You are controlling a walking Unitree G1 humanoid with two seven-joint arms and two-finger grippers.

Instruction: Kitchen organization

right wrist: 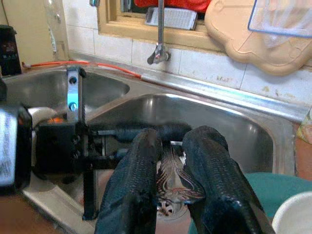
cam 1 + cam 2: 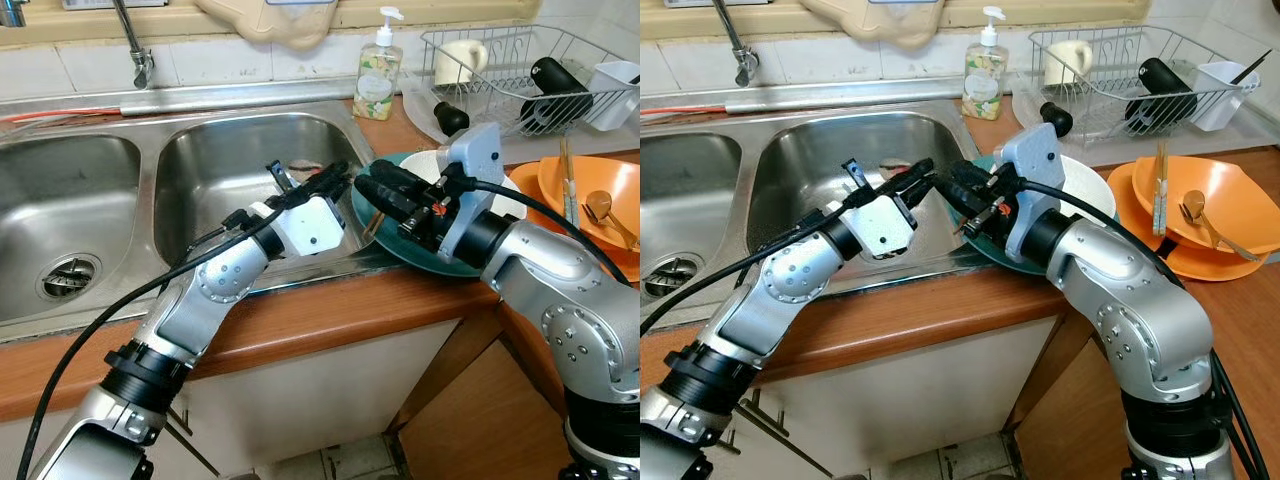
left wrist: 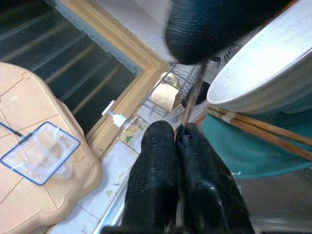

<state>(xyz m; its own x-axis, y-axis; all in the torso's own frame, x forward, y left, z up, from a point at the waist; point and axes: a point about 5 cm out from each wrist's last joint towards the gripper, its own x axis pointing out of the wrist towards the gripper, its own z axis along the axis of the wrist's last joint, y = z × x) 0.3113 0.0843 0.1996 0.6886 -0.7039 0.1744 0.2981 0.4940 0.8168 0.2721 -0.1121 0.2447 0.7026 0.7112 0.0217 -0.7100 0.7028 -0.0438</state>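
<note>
A thin metal utensil is pinched at its lower end between the closed fingers of the left pincer (image 2: pixel 335 178), its long axis running up from the fingertips toward the right pincer (image 2: pixel 372 182). The right pincer meets it tip to tip over the teal plate (image 2: pixel 395 255), fingers nearly together; whether they grip anything cannot be told. A white bowl (image 3: pixel 273 68) sits just beside both, the sink basin (image 2: pixel 215 175) beneath the left pincer.
</note>
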